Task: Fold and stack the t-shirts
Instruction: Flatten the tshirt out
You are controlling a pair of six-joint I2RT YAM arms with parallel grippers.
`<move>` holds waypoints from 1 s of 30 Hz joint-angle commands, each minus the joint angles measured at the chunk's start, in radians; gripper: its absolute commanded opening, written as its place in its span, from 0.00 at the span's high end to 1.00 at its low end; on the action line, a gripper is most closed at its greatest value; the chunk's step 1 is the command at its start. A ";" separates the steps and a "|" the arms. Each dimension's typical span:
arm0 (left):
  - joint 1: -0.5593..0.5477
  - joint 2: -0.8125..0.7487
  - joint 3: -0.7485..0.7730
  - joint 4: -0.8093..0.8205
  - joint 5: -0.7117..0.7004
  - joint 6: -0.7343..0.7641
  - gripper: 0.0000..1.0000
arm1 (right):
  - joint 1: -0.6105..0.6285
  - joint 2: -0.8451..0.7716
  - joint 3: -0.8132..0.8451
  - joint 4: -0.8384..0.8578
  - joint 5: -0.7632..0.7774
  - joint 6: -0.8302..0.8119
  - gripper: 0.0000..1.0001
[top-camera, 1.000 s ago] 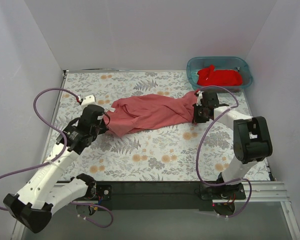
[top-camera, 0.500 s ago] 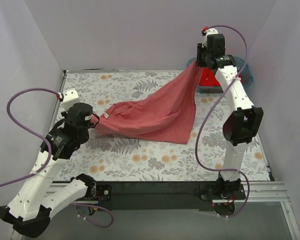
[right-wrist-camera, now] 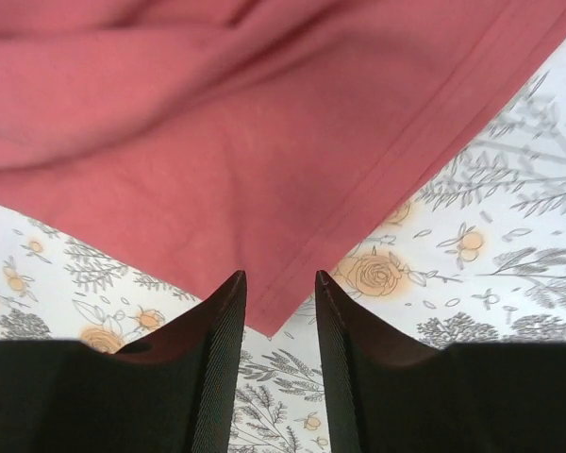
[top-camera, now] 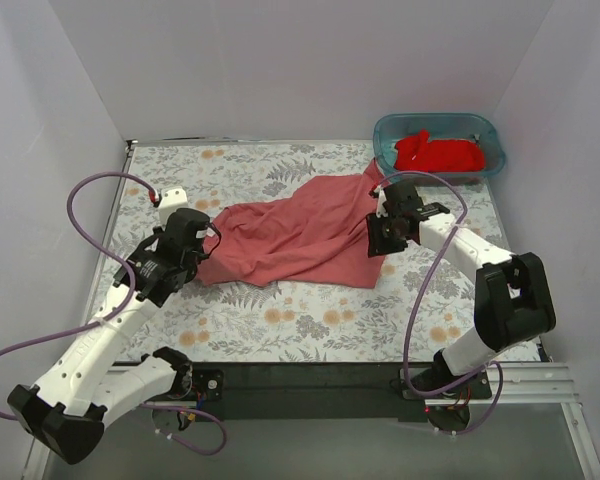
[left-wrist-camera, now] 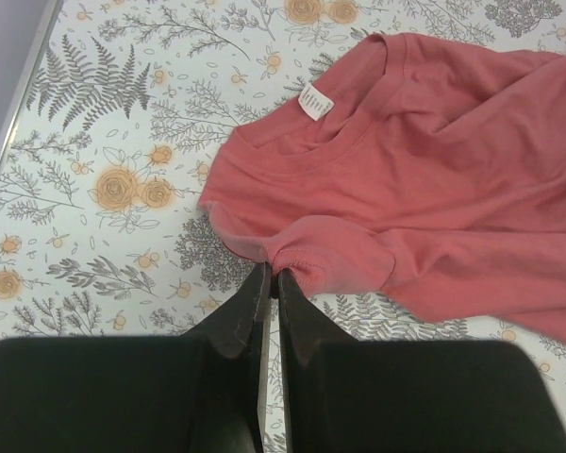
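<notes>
Right fingers are partly open, salmon t-shirt just dropped on the counter for folding. Left fingers are still pinching its sleeve.

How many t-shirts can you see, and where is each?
2. The salmon-red t-shirt lies on the table; the bright red t-shirt is bunched in the teal tub, possibly hiding others.

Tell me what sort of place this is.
Probably a robot test cell, not a home: plain white walls box in a floral-covered table, two arms are bolted at its near edge, and a teal tub holds a red shirt.
</notes>
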 commanded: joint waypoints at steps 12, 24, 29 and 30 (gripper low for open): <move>0.007 0.013 -0.045 0.064 -0.031 -0.002 1.00 | -0.240 0.170 -0.103 0.163 0.076 0.115 0.72; 0.020 0.042 -0.127 0.197 0.099 0.012 1.00 | -0.331 0.043 -0.064 0.188 -0.025 0.149 0.47; 0.020 0.015 -0.231 0.288 0.181 0.012 1.00 | -0.333 -0.069 -0.262 0.243 -0.183 0.175 0.37; 0.020 0.012 -0.263 0.321 0.185 0.011 1.00 | -0.331 -0.083 -0.313 0.251 -0.196 0.187 0.34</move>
